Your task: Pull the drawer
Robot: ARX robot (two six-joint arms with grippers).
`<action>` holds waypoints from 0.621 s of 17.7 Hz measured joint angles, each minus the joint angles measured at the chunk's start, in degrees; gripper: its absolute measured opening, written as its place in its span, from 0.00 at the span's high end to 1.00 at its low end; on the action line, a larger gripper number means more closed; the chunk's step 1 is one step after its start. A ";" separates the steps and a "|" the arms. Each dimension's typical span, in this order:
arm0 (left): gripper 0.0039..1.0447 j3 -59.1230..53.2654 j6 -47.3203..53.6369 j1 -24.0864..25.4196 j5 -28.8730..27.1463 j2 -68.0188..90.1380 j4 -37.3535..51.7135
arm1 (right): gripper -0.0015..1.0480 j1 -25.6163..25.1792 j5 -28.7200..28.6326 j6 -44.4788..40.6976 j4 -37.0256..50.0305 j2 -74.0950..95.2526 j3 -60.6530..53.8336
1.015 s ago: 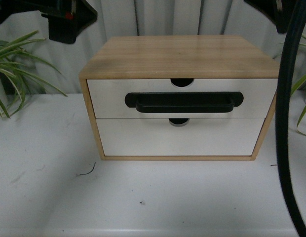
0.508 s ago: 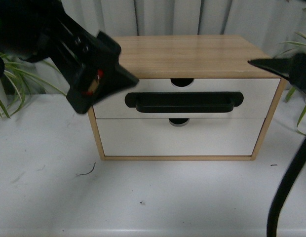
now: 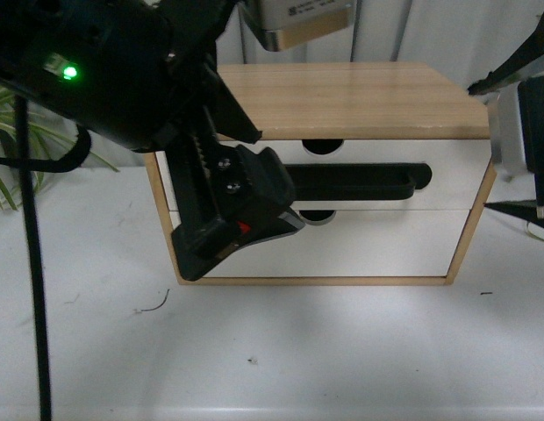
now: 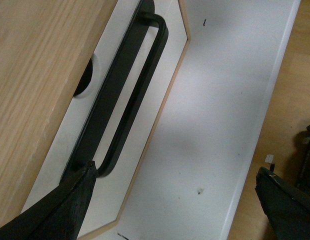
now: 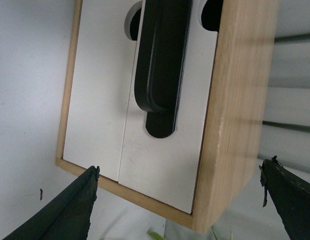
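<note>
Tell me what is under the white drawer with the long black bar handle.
Under the white bar-handled drawer sits a plain white drawer front without a handle. In the front view the black left gripper covers its left end; its inside cannot be seen.

Left hand (image 4: 176, 170) is spread wide, with one finger (image 4: 70, 205) at the end of the black bar handle (image 4: 143, 82); contact cannot be confirmed. The drawer (image 4: 60, 150) sits flush under the cabinet top (image 4: 40, 60). White worktop (image 4: 215, 125) carries dark specks.
</note>
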 joint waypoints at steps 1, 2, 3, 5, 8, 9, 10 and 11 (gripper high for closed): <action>0.06 1.05 0.72 -0.70 -0.35 1.42 0.17 | 0.06 0.02 -0.02 -1.62 -0.04 0.76 0.37; 0.06 1.73 0.96 -1.51 -0.87 3.02 0.98 | 0.06 0.22 -0.42 -2.49 0.13 1.16 0.90; 0.06 2.34 0.96 -2.10 -0.81 4.72 1.20 | 0.06 0.48 -0.48 -2.84 0.28 1.55 1.27; 0.06 2.60 0.94 -2.78 -0.61 7.65 2.80 | 0.06 1.18 -0.48 -3.06 0.90 3.63 1.27; 0.06 4.28 0.85 -2.82 -0.63 11.15 5.38 | 0.06 3.13 -0.66 -3.30 2.05 6.54 1.27; 0.06 5.07 0.50 -2.60 -0.72 12.28 6.60 | 0.06 3.80 -0.63 -3.43 2.10 7.45 1.53; 0.06 5.46 0.31 -2.23 -0.74 13.11 8.17 | 0.06 4.15 -0.63 -3.41 1.95 8.46 2.03; 0.06 5.73 0.24 -1.77 -0.70 13.70 8.37 | 0.06 4.37 -0.39 -3.41 1.44 9.81 2.93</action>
